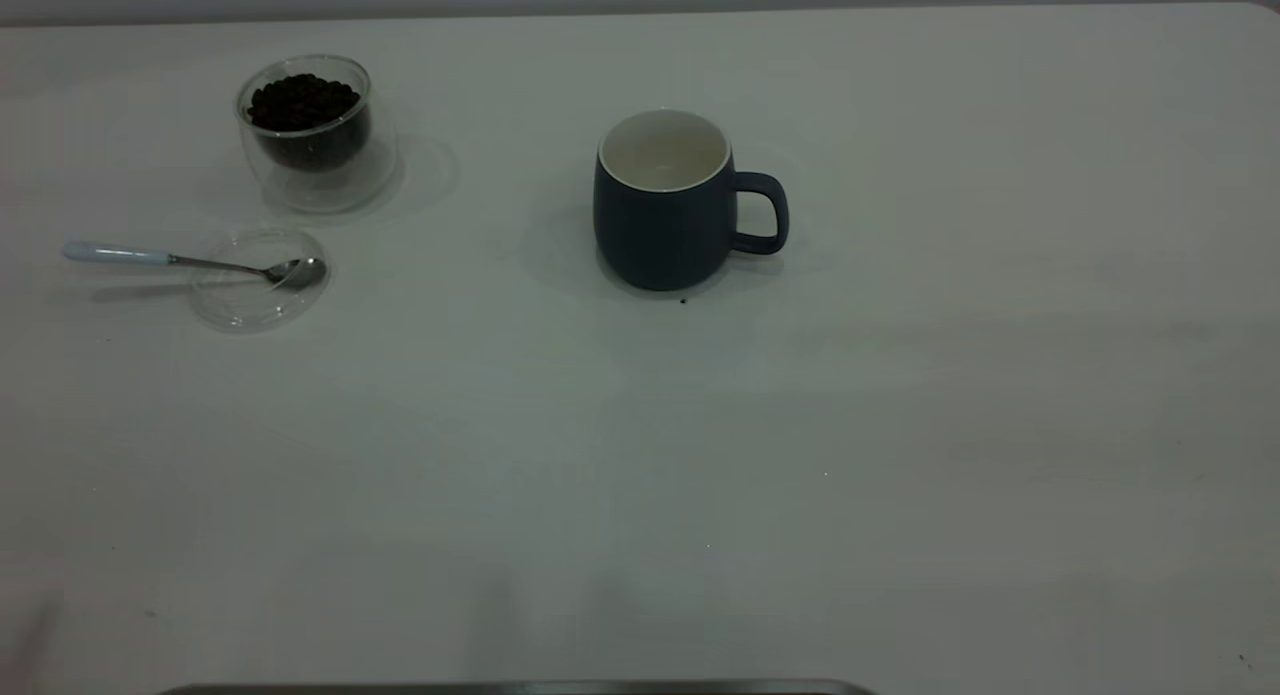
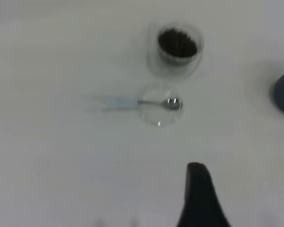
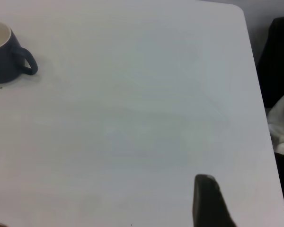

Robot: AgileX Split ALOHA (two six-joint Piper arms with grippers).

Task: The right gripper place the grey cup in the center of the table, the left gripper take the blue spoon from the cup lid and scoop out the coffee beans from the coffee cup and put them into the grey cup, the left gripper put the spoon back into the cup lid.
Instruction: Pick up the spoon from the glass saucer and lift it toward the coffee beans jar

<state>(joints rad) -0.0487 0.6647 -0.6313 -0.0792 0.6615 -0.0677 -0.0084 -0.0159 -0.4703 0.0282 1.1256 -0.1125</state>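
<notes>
The grey cup (image 1: 665, 210) stands upright near the middle of the white table (image 1: 700, 455), its handle pointing right and its white inside bare. At the back left the clear coffee cup (image 1: 315, 135) holds a heap of coffee beans (image 1: 303, 100). In front of it lies the cup lid (image 1: 258, 278); the blue spoon (image 1: 190, 260) rests with its bowl in the lid and its handle pointing left. Neither arm shows in the exterior view. The left gripper (image 2: 197, 179) hangs above bare table, well short of the spoon (image 2: 142, 102). The right gripper (image 3: 206, 194) is far from the cup (image 3: 2, 56).
A small dark speck (image 1: 683, 300) lies by the cup's base. A metal strip (image 1: 520, 688) runs along the table's near edge. In the right wrist view a dark shape with white cloth (image 3: 280, 123) sits beyond the table's edge.
</notes>
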